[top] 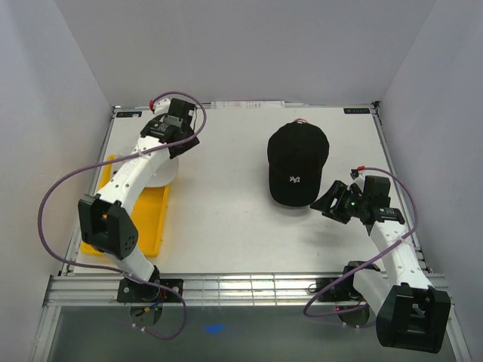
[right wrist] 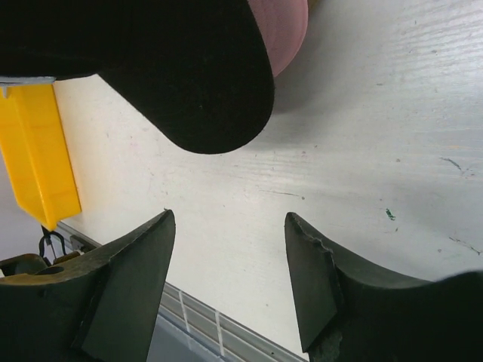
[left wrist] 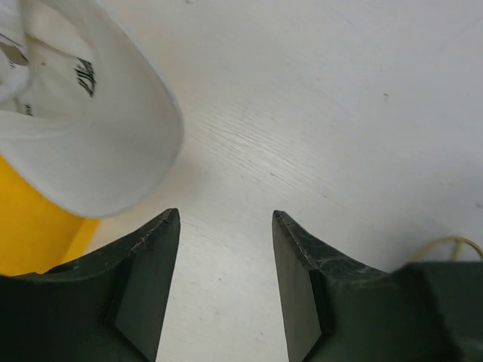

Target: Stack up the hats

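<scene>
the black cap with the white monogram [top: 296, 162] is lying on the table [top: 226, 219] toward its far right, sitting over a pink cap [right wrist: 283, 30] whose brim is peeking out beneath. the right gripper [right wrist: 230, 219] is hovering just beside the black brim, jaws apart and empty. the white cap with the dark logo [left wrist: 98, 143] is overlapping the yellow tray [left wrist: 30, 234]. the left gripper [left wrist: 225, 219] is hanging near its brim, jaws open, holding nothing.

Black cap [top: 296, 162]: pale monogram, unreadable; white cap [left wrist: 98, 143]: dark logo, illegible
</scene>
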Available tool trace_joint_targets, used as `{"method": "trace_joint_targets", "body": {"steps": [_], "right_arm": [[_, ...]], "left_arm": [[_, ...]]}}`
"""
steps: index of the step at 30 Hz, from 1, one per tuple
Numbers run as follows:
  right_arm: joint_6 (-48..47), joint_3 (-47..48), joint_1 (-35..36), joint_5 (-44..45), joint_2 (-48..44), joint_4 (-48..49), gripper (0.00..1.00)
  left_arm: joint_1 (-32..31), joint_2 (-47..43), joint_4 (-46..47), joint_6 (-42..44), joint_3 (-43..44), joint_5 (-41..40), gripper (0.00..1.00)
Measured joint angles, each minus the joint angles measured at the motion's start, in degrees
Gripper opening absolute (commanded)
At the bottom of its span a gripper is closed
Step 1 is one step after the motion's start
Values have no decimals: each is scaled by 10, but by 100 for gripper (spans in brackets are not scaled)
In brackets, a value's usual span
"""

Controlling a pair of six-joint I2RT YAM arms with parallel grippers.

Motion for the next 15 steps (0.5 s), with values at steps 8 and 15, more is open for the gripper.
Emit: {"method": "trace_joint_targets", "body": {"steps": [8, 15], "right_arm": [[-13, 19, 0, -16, 1, -19, 66], [-19, 25, 0, -24, 14, -20, 66]], "left_arm": [[68, 164, -61, 61, 124, -63, 64], [76, 212, -74, 82, 172, -76, 65]]}}
